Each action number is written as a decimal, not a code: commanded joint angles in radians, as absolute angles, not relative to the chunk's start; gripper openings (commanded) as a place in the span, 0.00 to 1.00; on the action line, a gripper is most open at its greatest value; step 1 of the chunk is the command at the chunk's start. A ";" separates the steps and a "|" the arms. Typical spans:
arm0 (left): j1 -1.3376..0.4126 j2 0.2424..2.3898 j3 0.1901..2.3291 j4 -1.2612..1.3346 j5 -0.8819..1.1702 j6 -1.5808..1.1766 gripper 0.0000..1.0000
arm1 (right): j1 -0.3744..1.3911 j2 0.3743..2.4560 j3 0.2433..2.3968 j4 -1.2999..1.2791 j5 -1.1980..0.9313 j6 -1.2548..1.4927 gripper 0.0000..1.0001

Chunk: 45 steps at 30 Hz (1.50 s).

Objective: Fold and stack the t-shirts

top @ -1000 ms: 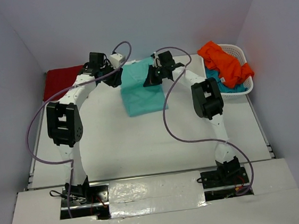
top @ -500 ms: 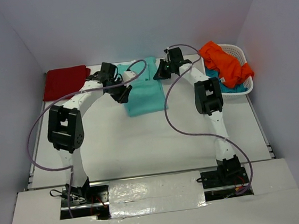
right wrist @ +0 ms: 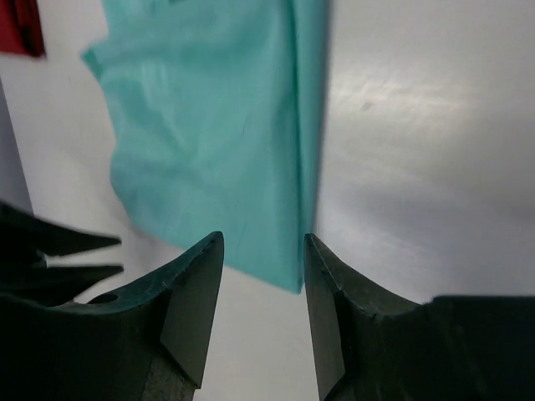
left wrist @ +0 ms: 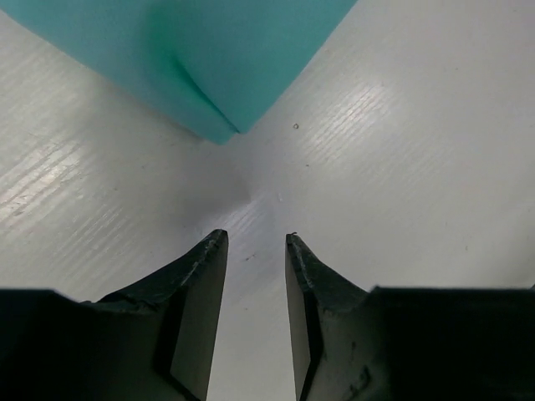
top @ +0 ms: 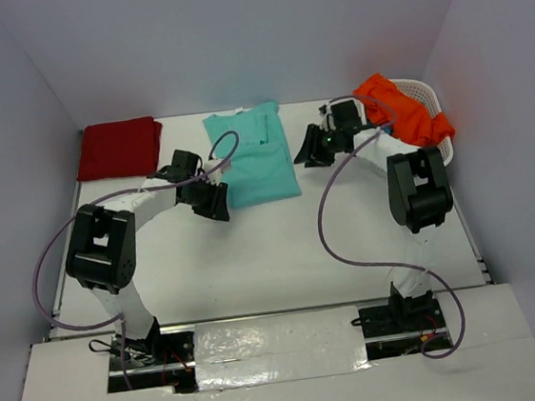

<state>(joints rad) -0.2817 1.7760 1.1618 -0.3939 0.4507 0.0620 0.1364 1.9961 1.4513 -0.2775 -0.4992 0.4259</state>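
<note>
Top view: broad bare table point(top: 282, 247) toward the near edge, walls close on three sides. Mint t-shirt point(top: 255, 154) flat at far centre, between left gripper point(top: 216, 204) and right gripper point(top: 308, 150). Red t-shirt point(top: 118, 147) folded far left; orange t-shirt point(top: 403, 110) heaped in white basket point(top: 446, 150).

Left wrist: fingers parted, grasping nothing, over bare table near a creased mint corner.

Right wrist: likewise released, empty, above the shirt's straight edge.

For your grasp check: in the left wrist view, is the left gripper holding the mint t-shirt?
No, the left gripper is open and empty; the mint t-shirt lies ahead.
</note>
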 commanded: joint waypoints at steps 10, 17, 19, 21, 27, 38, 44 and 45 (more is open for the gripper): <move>-0.288 1.864 1.117 -0.045 0.368 -0.124 0.44 | 0.204 1.999 1.255 -0.182 -0.542 0.387 0.52; -0.288 1.887 1.104 -0.057 0.391 -0.107 0.40 | 0.207 2.000 1.235 -0.198 -0.532 0.371 0.52; -0.288 1.884 1.101 -0.070 0.402 -0.110 0.37 | 0.210 1.993 1.215 -0.193 -0.540 0.377 0.51; -0.288 1.878 1.100 -0.072 0.410 -0.106 0.37 | 0.213 1.980 1.198 -0.180 -0.545 0.382 0.51; -0.287 1.904 1.109 -0.041 0.465 -0.152 0.38 | 0.212 2.013 1.210 -0.157 -0.574 0.411 0.47; -0.287 1.934 1.112 -0.012 0.477 -0.170 0.08 | 0.212 2.020 1.209 -0.134 -0.590 0.436 0.35; -0.272 1.898 1.102 -0.040 0.471 -0.053 0.00 | 0.201 1.996 1.189 -0.156 -0.577 0.417 0.04; -0.267 1.867 1.094 -0.046 0.466 -0.023 0.00 | 0.198 1.990 1.183 -0.161 -0.575 0.413 0.00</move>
<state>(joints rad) -0.2794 1.9102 1.1076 -0.0181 0.4736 -0.1295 0.2070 2.0060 1.2118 -0.1654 -0.5724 0.4282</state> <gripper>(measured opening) 0.028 0.031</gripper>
